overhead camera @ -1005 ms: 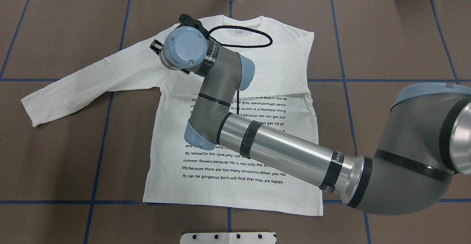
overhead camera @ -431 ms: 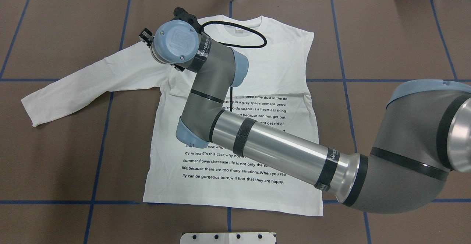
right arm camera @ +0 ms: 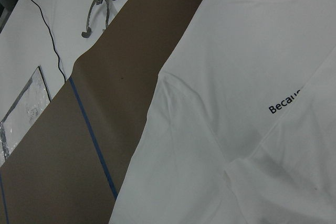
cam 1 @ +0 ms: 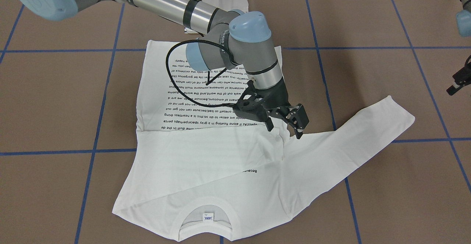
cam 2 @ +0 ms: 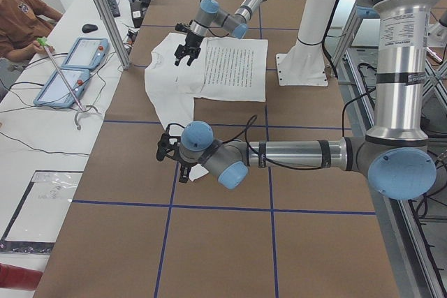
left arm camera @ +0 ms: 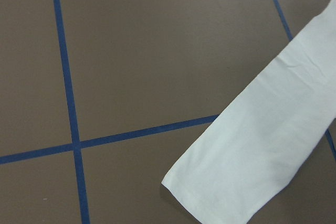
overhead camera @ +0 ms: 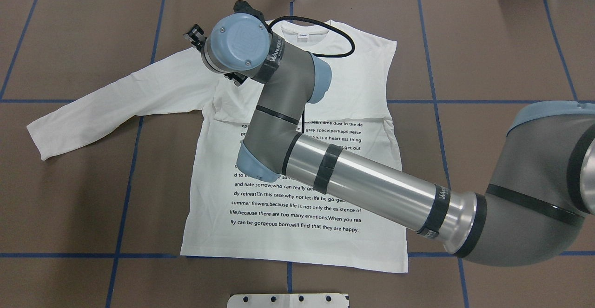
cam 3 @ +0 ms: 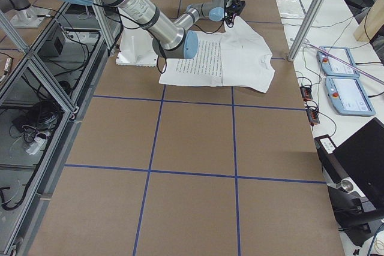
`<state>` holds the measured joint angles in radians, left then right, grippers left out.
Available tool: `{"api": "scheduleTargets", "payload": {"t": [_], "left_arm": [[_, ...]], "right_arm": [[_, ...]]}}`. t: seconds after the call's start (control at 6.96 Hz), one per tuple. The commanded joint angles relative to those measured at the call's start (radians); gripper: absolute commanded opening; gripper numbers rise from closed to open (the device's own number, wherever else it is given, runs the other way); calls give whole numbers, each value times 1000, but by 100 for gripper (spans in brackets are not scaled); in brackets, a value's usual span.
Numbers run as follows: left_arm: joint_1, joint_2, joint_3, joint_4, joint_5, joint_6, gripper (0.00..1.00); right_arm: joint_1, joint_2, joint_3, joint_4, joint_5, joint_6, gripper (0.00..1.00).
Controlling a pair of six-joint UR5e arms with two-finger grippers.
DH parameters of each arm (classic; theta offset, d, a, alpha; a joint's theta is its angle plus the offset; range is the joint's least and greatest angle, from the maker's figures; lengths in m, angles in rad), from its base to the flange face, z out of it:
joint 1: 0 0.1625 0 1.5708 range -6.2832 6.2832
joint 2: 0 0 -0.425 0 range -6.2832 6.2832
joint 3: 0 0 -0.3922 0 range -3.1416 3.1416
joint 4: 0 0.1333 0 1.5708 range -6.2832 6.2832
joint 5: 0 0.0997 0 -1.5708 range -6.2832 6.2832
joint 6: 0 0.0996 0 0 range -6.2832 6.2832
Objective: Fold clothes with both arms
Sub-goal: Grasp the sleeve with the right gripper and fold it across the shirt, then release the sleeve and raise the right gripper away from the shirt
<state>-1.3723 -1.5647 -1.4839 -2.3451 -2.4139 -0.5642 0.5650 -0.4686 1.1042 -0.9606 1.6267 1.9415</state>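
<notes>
Overhead exterior: T-shirt sleeve [overhead camera: 93, 113] lies outstretched.

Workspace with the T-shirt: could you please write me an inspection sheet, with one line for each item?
surface: brown table with a blue tape grid.
job's things: white T-shirt lies flat, print up; one sleeve is folded across the chest, the other sleeve is stretched out.
clutter: white base plate at the robot's edge.
grippers: right gripper is over the shirt by the stretched sleeve's shoulder, jaws open, empty; left gripper is by that sleeve's cuff, jaws open, empty.
cables: black cable loops from the right wrist above the print.
surroundings: person seated at a side bench with two blue pendants.
</notes>
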Motion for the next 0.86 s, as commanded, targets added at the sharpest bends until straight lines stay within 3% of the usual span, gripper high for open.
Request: {"api": "scheduleTargets", "payload": {"t": [0.0,0.14,0.43,0.72], "left_arm": [[99,-81,129,-39,114,-60,94],[117,-93,163,-43,116,-60,94],[146,-95,185,-42,111,-60,82],[188,-93,189,-40,111,-107,75]], "right_arm": [[36,-241,279,-32,87,-3,99],[52,-286,284,-35,87,-6,99],[172,-509,418,-23,104,-15,99],[239,-559,466,-24,244,-64,99]]}}
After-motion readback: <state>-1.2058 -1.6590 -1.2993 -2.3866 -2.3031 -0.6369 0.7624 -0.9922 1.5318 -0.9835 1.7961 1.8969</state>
